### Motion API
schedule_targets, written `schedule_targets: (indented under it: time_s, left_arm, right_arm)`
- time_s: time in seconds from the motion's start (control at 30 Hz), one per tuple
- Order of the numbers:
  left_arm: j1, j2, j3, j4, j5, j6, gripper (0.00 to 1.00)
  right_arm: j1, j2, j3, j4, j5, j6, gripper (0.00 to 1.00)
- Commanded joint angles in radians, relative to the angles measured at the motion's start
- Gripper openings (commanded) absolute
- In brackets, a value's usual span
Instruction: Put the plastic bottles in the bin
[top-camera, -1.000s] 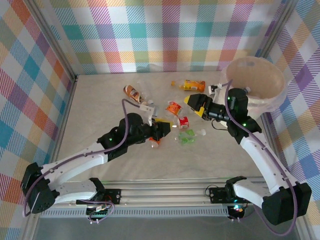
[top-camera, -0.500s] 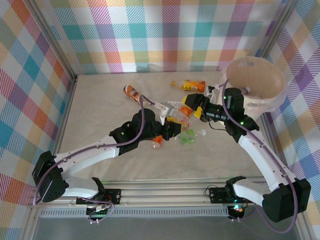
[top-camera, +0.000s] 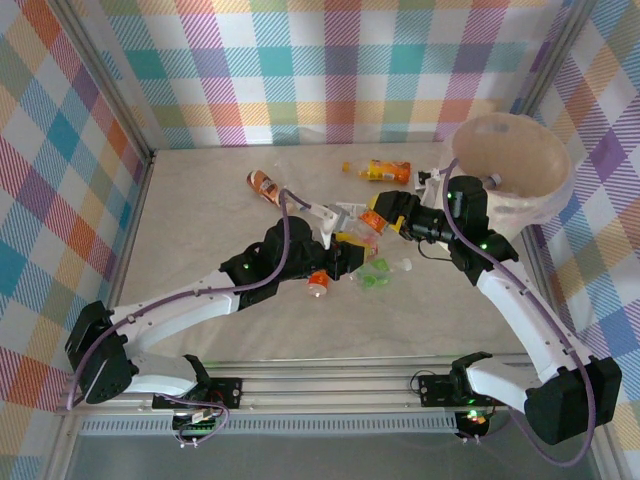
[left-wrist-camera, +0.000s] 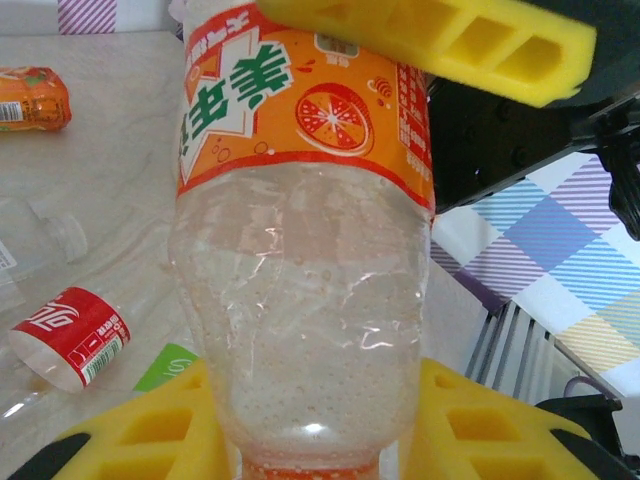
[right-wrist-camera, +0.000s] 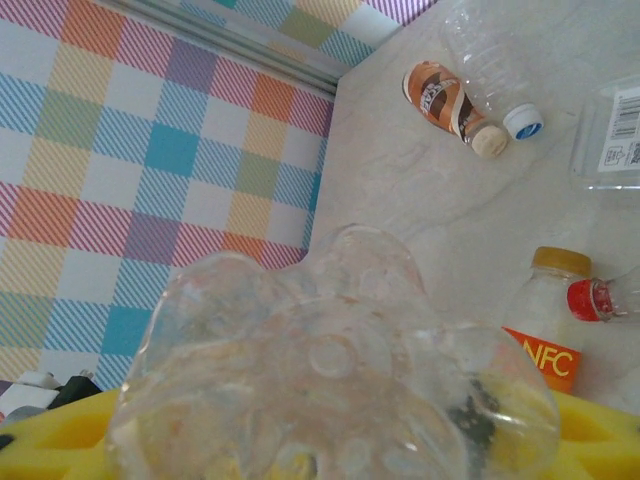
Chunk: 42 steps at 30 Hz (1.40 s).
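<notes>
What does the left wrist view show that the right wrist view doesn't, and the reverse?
Left wrist: the orange-labelled bottle side-on, the left pincer shut on its neck end, a yellow finger of the right pincer across its label, and a red-labelled bottle lying loose. Right wrist: a brown-labelled bottle, a blue-capped clear bottle and an NFC-labelled bottle. Both: apparently the same held bottle, seen base-on in the right wrist view, and the pale tabletop.

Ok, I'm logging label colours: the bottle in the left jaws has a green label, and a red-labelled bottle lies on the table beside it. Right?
No: the held bottle has an orange label, not green; the left wrist view shows it. The red-labelled bottle does lie on the table beside it.
</notes>
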Motion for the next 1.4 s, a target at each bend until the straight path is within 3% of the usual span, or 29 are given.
schedule_targets:
  time_s: [0.0, 0.07, 0.23, 0.37, 0.5, 0.77, 0.9, 1.1, 1.37]
  left_arm:
    - [-0.008, 0.02, 0.041, -0.036, 0.01, 0.002, 0.41]
    - [-0.008, 0.028, 0.05, -0.059, -0.004, -0.006, 0.48]
    - [-0.006, 0.022, 0.042, -0.076, -0.103, -0.044, 0.88]
    - [0.005, -0.018, -0.01, -0.028, -0.115, -0.07, 1.0]
    - [0.008, -0.076, -0.066, -0.023, -0.178, -0.099, 1.0]
    - [0.009, -0.222, -0.216, -0.063, -0.44, -0.234, 1.0]
    - [0.009, -0.278, -0.275, -0.115, -0.548, -0.328, 1.0]
    - [0.009, -0.311, -0.31, -0.236, -0.613, -0.448, 1.0]
    - [0.008, -0.34, -0.338, -0.347, -0.673, -0.542, 1.0]
  right_arm:
    - [0.008, -0.023, 0.006, -0.003, 0.024, -0.064, 0.58]
    - [0.009, -0.029, 0.008, -0.001, 0.04, -0.082, 0.54]
    - [0.008, -0.037, 0.024, -0.014, 0.153, -0.114, 0.48]
    - [0.008, -0.021, 0.083, -0.037, 0.253, -0.197, 0.47]
    - [0.007, -0.002, 0.163, -0.055, 0.364, -0.316, 0.46]
    - [0.005, 0.03, 0.351, -0.056, 0.644, -0.618, 0.44]
    - [-0.012, 0.066, 0.45, -0.057, 0.721, -0.721, 0.43]
    - [-0.096, 0.138, 0.58, -0.054, 0.823, -0.831, 0.42]
    - [-0.281, 0.234, 0.654, -0.164, 0.949, -0.896, 0.44]
